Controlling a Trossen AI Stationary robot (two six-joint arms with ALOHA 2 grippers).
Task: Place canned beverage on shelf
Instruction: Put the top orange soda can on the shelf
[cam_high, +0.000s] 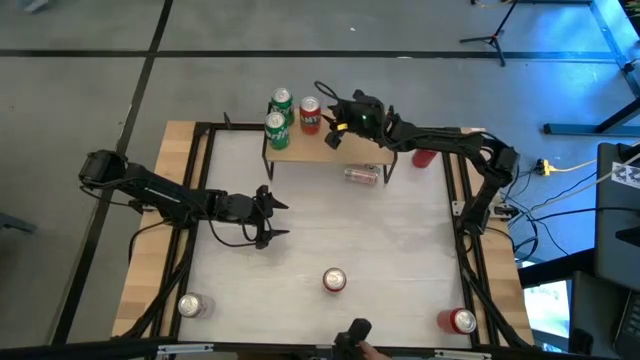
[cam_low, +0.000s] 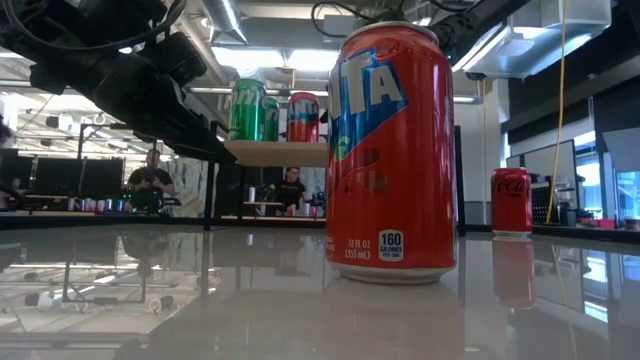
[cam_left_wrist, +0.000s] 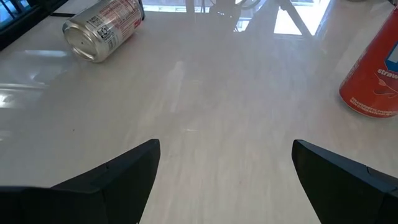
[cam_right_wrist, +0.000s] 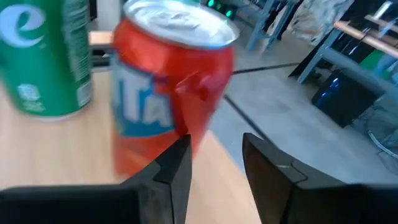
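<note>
The shelf (cam_high: 330, 152) stands at the far edge of the white table (cam_high: 330, 235), its light-wood board raised on thin black legs. Three upright cans crowd its left end: two green cans (cam_high: 279, 103) and, just beside them, a red can (cam_high: 309, 115). The rest of the board, toward its right end, lies bare.

The right gripper (cam_high: 336, 124) reaches over the shelf beside the red can. In the right wrist view its dark fingers (cam_right_wrist: 177, 163) stand a little apart with nothing between them; the dented red can (cam_right_wrist: 171, 93) sits just ahead of the tips, free of them, close to the board's edge.

The left gripper (cam_high: 272, 218) hovers over the open middle-left of the table, jaws spread wide and empty.

A silver can (cam_high: 362, 176) lies on its side under the shelf's front. Another red can (cam_high: 334, 280) stands near the front centre, with clear surface around it. More cans sit at the front left corner (cam_high: 190, 305), the front right corner (cam_high: 461, 320) and by the right rail (cam_high: 424, 157), the last partly hidden by the right arm. The right wrist picture is smeared, so the can's label cannot be read whole
</note>
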